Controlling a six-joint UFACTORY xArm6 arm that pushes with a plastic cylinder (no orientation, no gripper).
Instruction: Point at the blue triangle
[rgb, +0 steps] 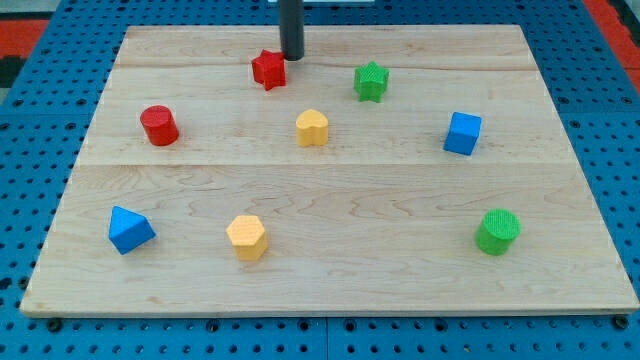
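Note:
The blue triangle (129, 230) lies near the view's bottom left corner of the wooden board (330, 270). My tip (291, 57) is at the view's top centre, just right of and touching or nearly touching the red star (268, 69). The tip is far from the blue triangle, up and to the right of it.
A red cylinder (159, 125) sits at the left. A yellow block (312, 128) is in the middle, a yellow hexagon (246, 237) at the bottom. A green star (371, 81), a blue cube (462, 133) and a green cylinder (497, 231) are on the right.

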